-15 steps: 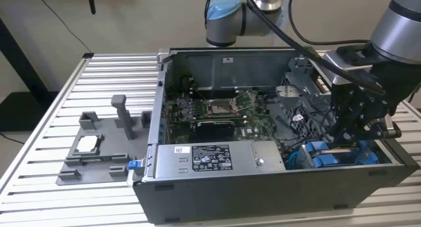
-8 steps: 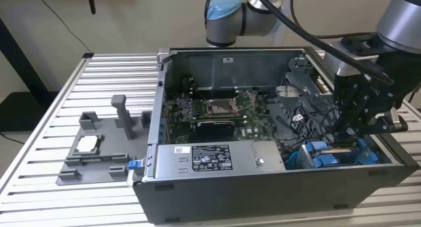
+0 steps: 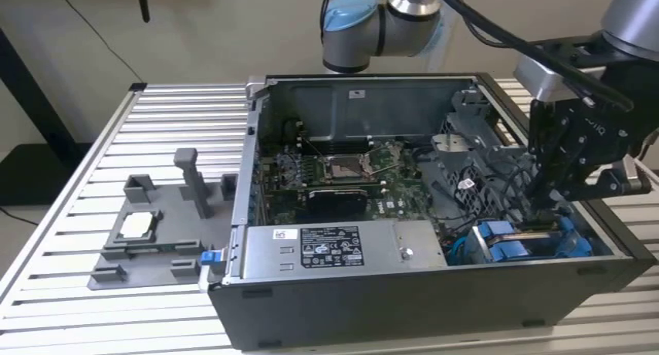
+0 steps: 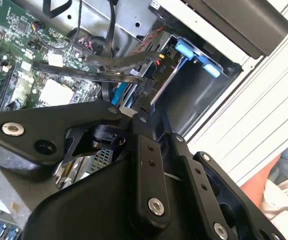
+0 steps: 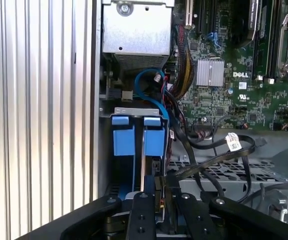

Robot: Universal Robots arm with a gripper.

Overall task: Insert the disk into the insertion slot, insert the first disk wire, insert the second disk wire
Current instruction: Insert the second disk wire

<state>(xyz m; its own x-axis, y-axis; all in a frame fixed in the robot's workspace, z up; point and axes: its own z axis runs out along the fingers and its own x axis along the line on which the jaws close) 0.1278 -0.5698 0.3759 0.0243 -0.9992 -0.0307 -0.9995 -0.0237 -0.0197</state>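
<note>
End effector [image 3: 545,208] lowered into the case [image 3: 309,309] at the cage [image 3: 530,243], fingers apparently closed on something thin at the disk's edge, likely a wire end; hard to confirm. Disk [image 5: 145,150] already seated in the slot [image 5: 108,112], blue tabs up. From the end effector in the first wrist view, disk at 12 o'clock, long axis running 12 to 6. Black wires [image 5: 219,147] loose at 2 o'clock.
</note>
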